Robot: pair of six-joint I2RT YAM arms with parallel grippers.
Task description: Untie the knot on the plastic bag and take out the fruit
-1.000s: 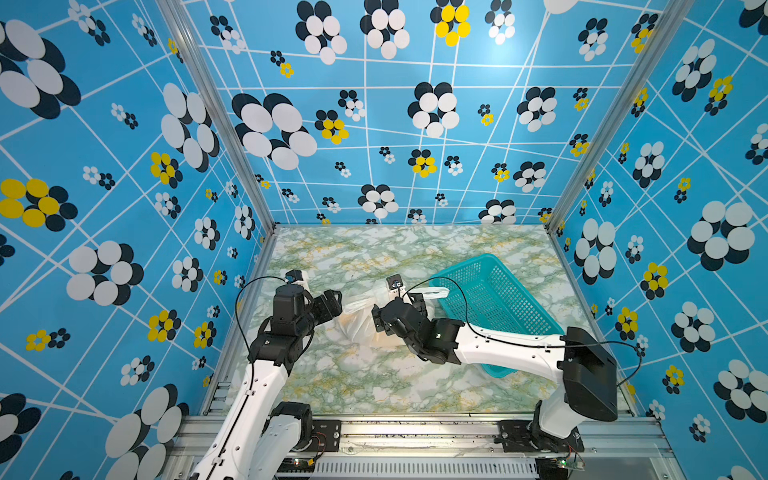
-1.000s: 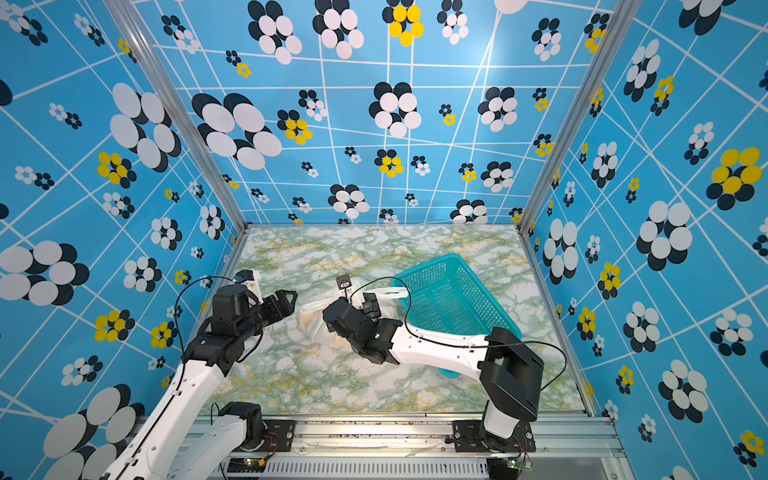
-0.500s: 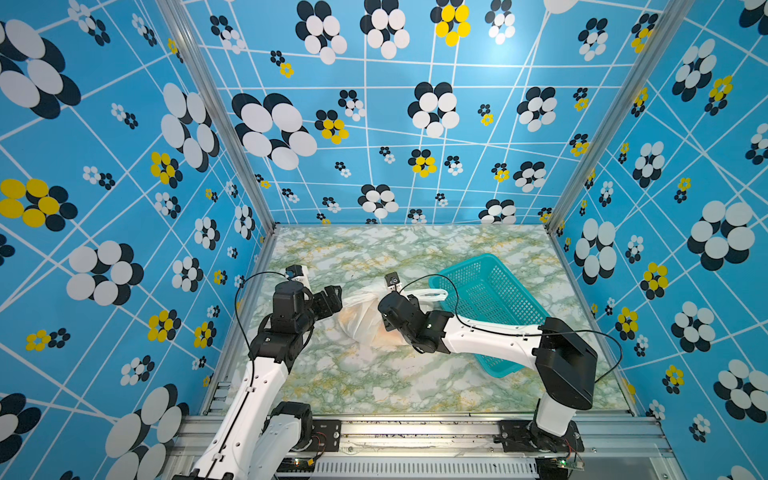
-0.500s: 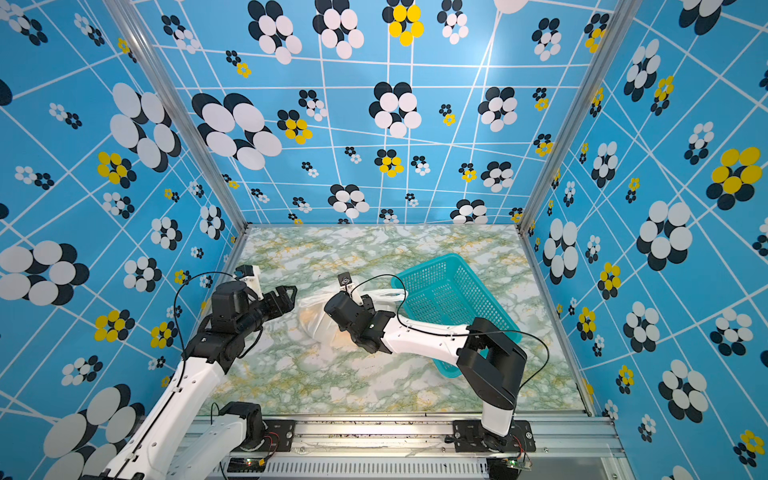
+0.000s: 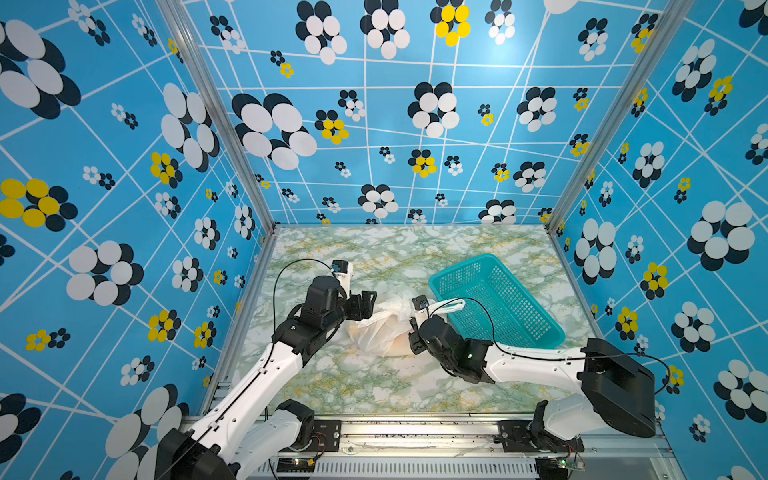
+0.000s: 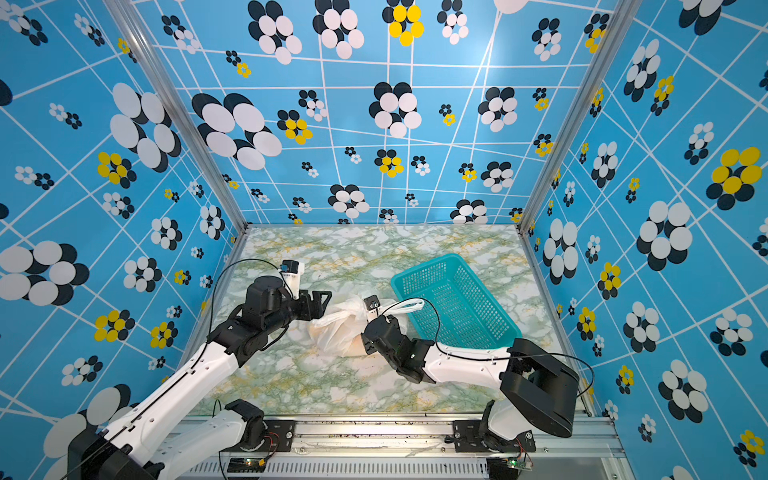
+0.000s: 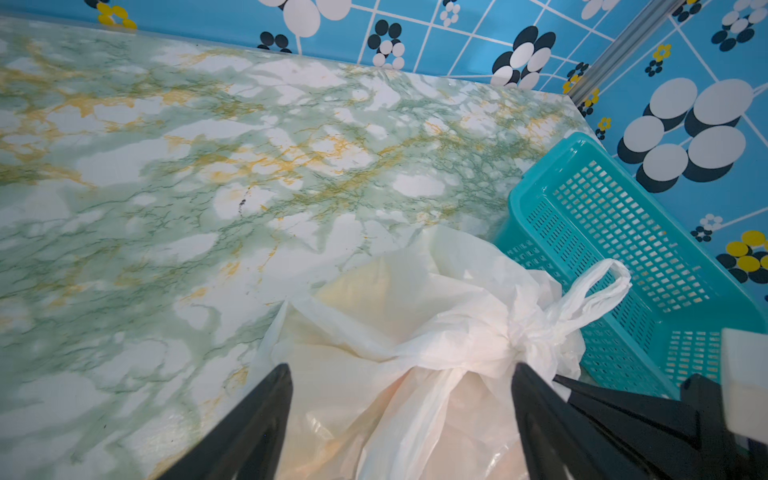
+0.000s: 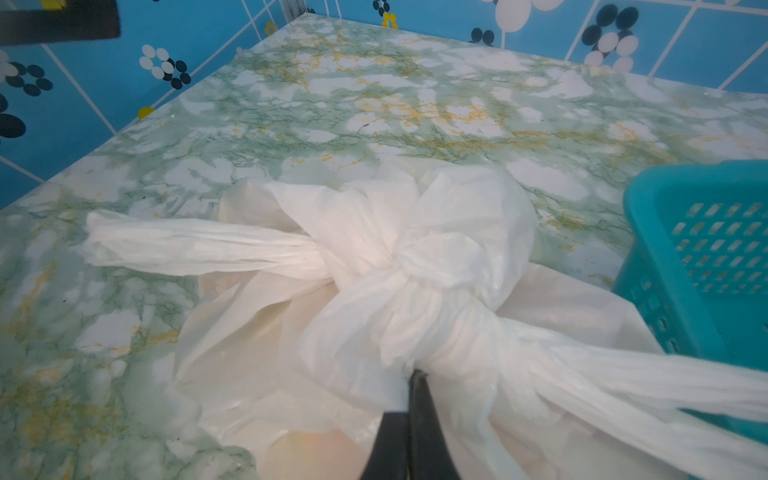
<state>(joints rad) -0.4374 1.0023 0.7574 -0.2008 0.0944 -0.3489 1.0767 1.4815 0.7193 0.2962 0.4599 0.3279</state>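
A: Marbled green tabletop, blue flowered walls. From above?
B: Mid-frame, plastic bag just beside teal mesh basket.
A: Left wrist?
B: Jaws of left gripper spread wide astride it, gripping nothing.
A: Right wrist?
B: Low centre, right gripper clamps plastic under the knot.

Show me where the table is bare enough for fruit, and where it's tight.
Widest bare patch: the table between the back wall and the plastic bag, left of the basket. A second strip runs between the bag and the front rail. Crowded: the middle, where the open left gripper and the right gripper, shut on the bag, flank it.
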